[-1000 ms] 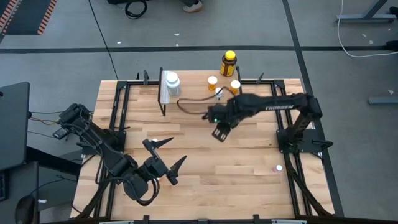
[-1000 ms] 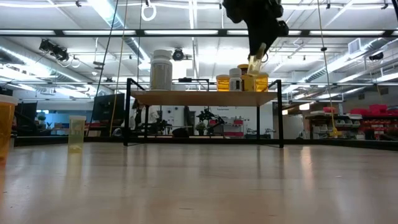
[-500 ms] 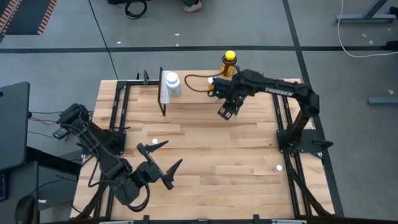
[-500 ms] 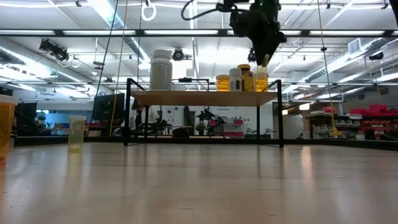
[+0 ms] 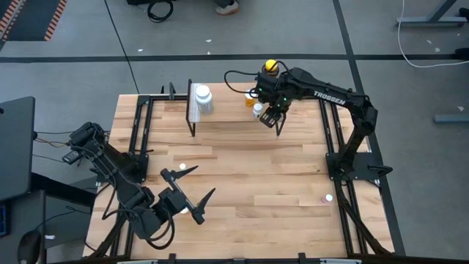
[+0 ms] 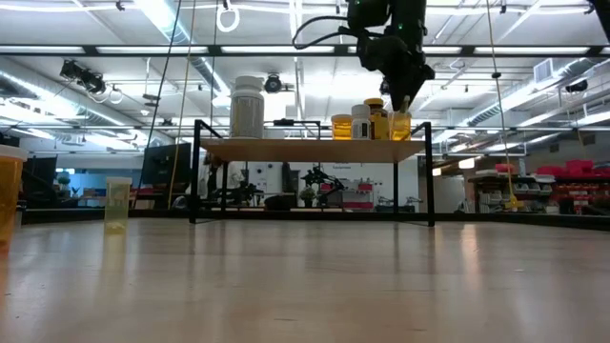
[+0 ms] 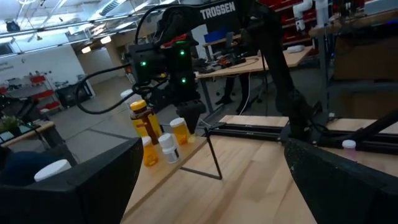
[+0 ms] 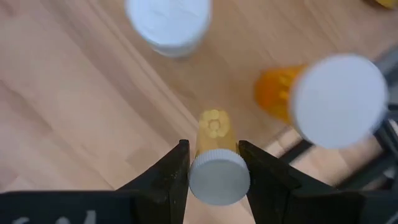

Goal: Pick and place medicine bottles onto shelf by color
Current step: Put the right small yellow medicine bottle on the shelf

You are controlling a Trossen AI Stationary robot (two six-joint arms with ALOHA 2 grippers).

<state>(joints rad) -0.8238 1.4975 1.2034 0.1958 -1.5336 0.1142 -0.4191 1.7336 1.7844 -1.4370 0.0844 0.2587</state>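
The shelf (image 5: 234, 110) (image 6: 315, 148) stands at the table's far side. On it are a large white bottle (image 5: 203, 98) (image 6: 247, 107), a dark amber yellow-capped bottle (image 5: 270, 67), and small orange and white bottles (image 6: 349, 124). My right gripper (image 5: 272, 119) (image 8: 214, 168) is over the shelf's right end, shut on a small orange white-capped bottle (image 6: 400, 125). My left gripper (image 5: 187, 192) (image 7: 211, 186) is open and empty over the table's near left. My right gripper pinches the orange bottle just below its white cap (image 8: 217, 178) between its two fingers (image 8: 176, 169), from above, pointing down. The bottle hangs nearly upright below the fingers, base (image 8: 213, 124) down at the shelf plank. I cannot tell whether it rests on the plank.
Beside the held bottle stand a white-capped bottle (image 8: 168, 22) and an orange white-capped bottle (image 8: 339, 99). A pale bottle (image 6: 117, 202) and an orange one (image 6: 8, 195) stand on the table. A small white cap shows on the table at near right (image 5: 328, 198).
My right gripper has carried the orange bottle from over the table's middle toward the far edge, then down to the shelf's right end. The bottle has gone from tilted to nearly upright.
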